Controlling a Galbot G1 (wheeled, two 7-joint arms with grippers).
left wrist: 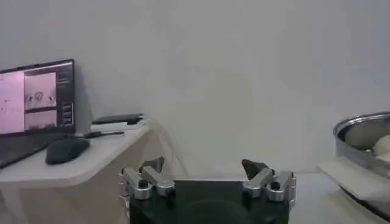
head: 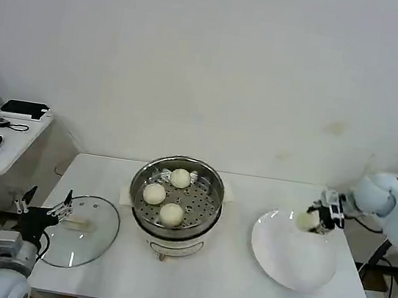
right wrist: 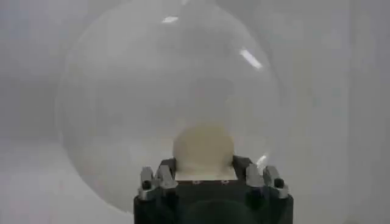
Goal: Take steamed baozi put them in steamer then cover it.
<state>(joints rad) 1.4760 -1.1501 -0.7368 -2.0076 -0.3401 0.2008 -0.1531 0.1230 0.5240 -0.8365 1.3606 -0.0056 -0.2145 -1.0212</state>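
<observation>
The head view looks down from above at the round shiny stainless-steel steamer (head: 176, 198). The left wrist view catches it only at the right edge, from low and level (left wrist: 365, 143). The right wrist view hovers close over the flat white plate (right wrist: 109, 122), also seen beside the steamer (head: 280, 260).

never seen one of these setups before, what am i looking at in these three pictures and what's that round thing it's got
It is a two-armed robot at a white table. One picture looks down from its head; the other two come from cameras on its wrists. In the middle stands a steel steamer with three steamed baozi inside, one of them at. A glass lid lies flat to the steamer's left. The right end effector is shut on a fourth baozi over a white plate. The left end effector waits open beside the lid, holding nothing.
</observation>
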